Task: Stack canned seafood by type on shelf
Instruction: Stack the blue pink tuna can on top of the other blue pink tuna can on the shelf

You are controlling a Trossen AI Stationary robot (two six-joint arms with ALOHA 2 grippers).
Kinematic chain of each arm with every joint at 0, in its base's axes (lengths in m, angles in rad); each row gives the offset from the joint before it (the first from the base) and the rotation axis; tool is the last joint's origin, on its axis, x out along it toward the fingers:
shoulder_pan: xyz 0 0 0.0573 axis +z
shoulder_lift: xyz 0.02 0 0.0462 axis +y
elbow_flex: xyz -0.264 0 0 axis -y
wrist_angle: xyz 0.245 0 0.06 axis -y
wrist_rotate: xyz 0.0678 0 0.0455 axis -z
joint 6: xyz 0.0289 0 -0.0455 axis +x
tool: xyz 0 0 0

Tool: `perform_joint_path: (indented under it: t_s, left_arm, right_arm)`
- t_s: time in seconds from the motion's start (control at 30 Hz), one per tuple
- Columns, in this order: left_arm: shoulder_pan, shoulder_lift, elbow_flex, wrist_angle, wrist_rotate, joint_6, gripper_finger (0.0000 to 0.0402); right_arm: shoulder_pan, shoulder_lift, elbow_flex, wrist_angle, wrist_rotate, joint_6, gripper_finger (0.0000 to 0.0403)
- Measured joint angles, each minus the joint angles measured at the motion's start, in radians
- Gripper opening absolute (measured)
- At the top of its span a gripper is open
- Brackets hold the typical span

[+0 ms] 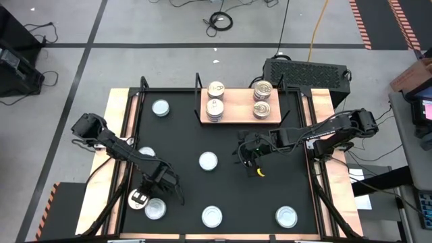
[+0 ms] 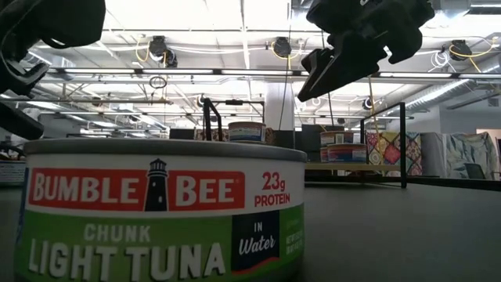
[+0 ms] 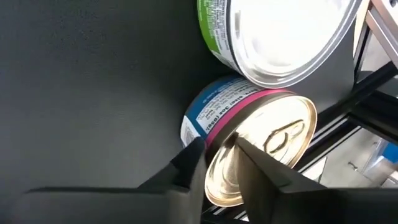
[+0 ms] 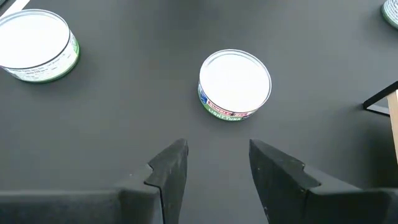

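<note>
The light-wood shelf (image 1: 237, 111) stands at the far middle of the black mat and carries several gold-top tins (image 1: 216, 88) (image 1: 262, 108). White-top tins lie flat on the mat (image 1: 208, 160) (image 1: 212, 216) (image 1: 286, 216) (image 1: 160, 108). At the near left, my left gripper (image 1: 144, 192) (image 3: 217, 163) is down at a gold-top tin with a blue and pink label (image 3: 261, 127) (image 1: 138, 198). This tin sits beside a white-top tin (image 3: 280, 31) (image 1: 155, 209). My right gripper (image 1: 254, 160) (image 4: 214, 165) hangs open above the mat, short of a white-top tin (image 4: 235, 84). My left gripper has the gold-top tin's near rim (image 3: 219, 138) between its two fingers. One finger (image 3: 189, 163) lies against the blue and pink side wall, the other (image 3: 261, 177) over the gold lid beside the pull tab. The fingers slant down onto it. Whether the tin's base is on the mat is hidden.
The mat's raised black frame (image 3: 348, 112) runs close to the left of the gold-top tin. A green-labelled tuna tin (image 2: 156, 211) stands at the near edge, filling the low view. Black posts (image 1: 197, 81) rise at the shelf's edges. A dark box (image 1: 307, 71) sits behind the table.
</note>
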Motion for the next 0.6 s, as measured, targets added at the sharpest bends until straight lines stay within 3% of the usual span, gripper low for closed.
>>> perform_joint_path:
  t_s: [0.17,0.6]
  left_arm:
    - [0.001,0.000,0.000,-0.008,0.020,0.035,0.0009]
    - [0.061,-0.030,0.057,-0.074,0.086,0.047,0.0001]
  right_arm:
    - [0.000,0.000,0.000,-0.001,0.000,0.001,0.0166]
    - [0.000,0.000,0.001,-0.017,0.000,0.011,0.0166]
